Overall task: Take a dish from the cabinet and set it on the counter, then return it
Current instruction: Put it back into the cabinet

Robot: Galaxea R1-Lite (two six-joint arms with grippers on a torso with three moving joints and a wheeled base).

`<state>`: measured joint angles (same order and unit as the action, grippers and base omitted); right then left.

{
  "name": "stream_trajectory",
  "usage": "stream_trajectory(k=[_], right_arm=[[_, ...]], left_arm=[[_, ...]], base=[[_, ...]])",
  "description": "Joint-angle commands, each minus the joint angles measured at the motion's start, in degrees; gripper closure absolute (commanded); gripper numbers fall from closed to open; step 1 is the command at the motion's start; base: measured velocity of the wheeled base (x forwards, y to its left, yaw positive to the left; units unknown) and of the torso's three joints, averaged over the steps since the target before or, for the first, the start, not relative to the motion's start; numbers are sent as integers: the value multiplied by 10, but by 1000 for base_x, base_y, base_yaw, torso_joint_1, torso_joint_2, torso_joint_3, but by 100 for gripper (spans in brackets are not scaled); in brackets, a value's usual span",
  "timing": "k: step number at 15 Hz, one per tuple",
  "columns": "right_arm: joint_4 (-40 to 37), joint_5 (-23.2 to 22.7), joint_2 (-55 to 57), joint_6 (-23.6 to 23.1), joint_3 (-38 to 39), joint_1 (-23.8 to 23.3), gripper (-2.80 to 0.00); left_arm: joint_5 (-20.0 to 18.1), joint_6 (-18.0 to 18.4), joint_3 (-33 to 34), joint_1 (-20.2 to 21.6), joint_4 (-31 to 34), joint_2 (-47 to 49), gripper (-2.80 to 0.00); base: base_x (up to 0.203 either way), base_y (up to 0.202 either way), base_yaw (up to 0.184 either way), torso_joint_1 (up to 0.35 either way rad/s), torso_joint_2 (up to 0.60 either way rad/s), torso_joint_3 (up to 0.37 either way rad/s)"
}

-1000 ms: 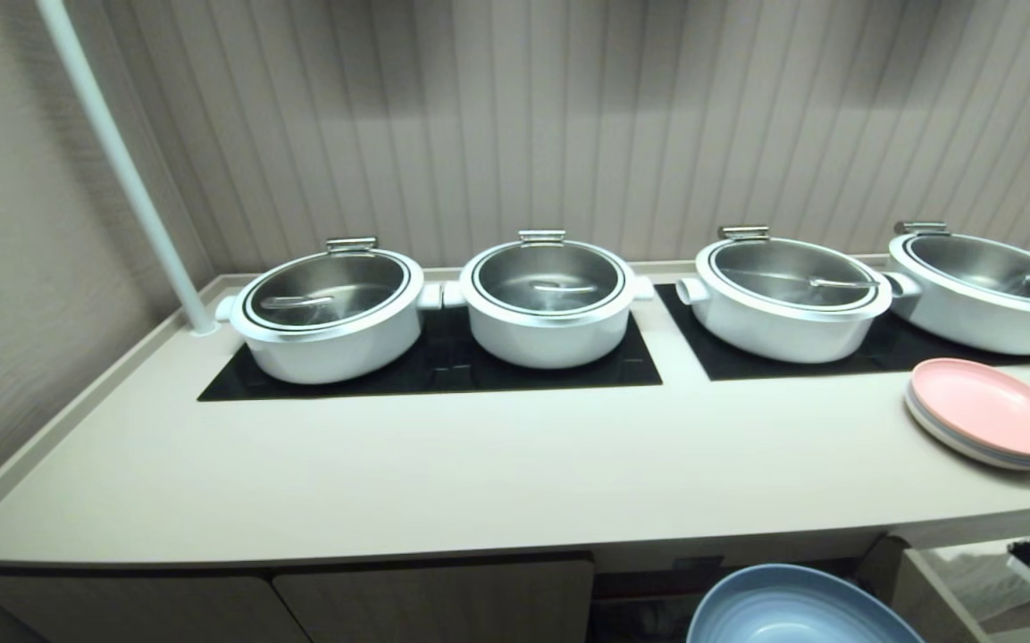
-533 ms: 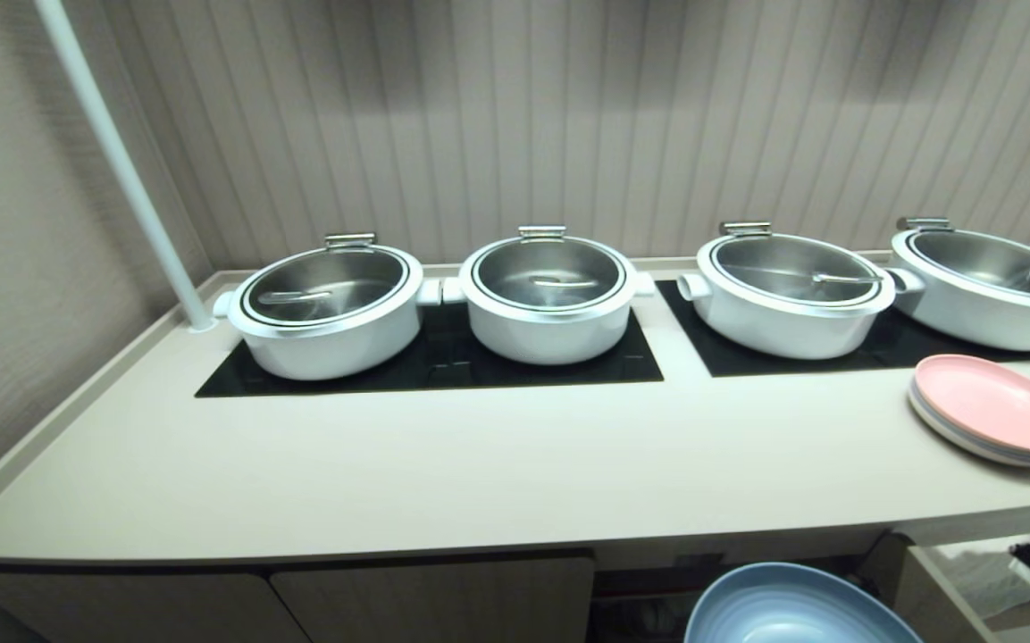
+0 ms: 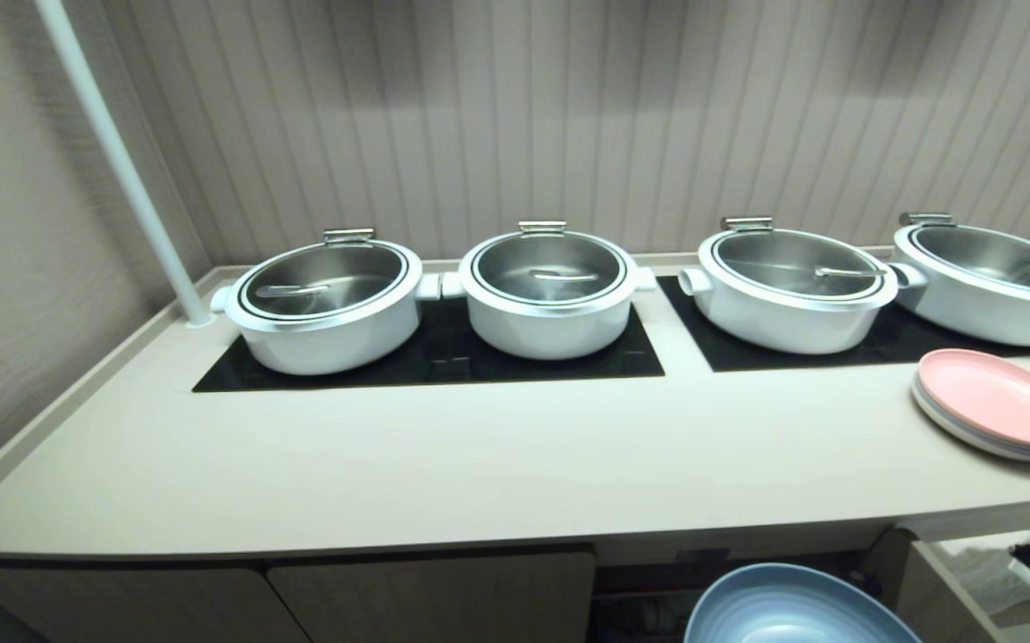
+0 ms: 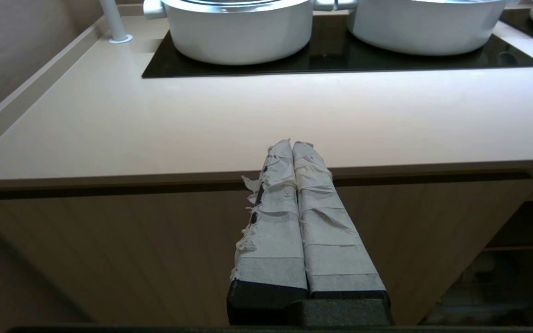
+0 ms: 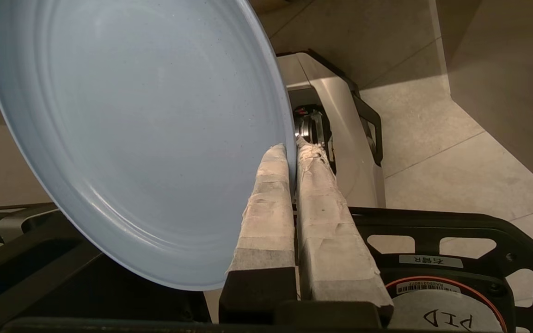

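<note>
The right hand [image 5: 292, 148] is clamped on the rim of the light-blue dish [image 5: 132, 129], its taped fingers [image 5: 266, 208] pressed together on the edge; the dish [image 3: 796, 612] sits low before the tabletop [image 3: 479, 464], below its front edge, by the cabinet [image 3: 425, 594]. The left hand [image 4: 292, 144] hangs closed and empty before the cabinet door [image 4: 109, 249]; a pink-topped stack of plates [image 3: 997, 406] rests on the tabletop's right end.

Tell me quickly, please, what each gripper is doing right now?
Left gripper: shut, holding nothing, in front of the cabinet.
Right gripper: shut on the light-blue dish by its rim.
</note>
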<state>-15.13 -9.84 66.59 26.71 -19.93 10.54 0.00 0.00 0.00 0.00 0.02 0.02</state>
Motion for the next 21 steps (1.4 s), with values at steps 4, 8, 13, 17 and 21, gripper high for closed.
stream_trajectory(k=[4,8,13,17,21], right_arm=[[0,0,3,1,0,0,0],[2,3,7,1,-1,0,0],[5,5,8,1,0,0,0],[9,15,8,2,1,0,0],[10,15,7,2,2,0,0]], left_arm=[[0,0,0,0,0,0,0],[0,0,0,0,0,0,0],[1,0,0,0,0,0,0],[1,0,0,0,0,0,0],[0,0,0,0,0,0,0]], base=[[0,0,0,-72,157,83],[0,0,0,-80,174,92],[0,0,0,-101,210,116],[0,0,0,-136,295,151],[0,0,0,-143,298,162]])
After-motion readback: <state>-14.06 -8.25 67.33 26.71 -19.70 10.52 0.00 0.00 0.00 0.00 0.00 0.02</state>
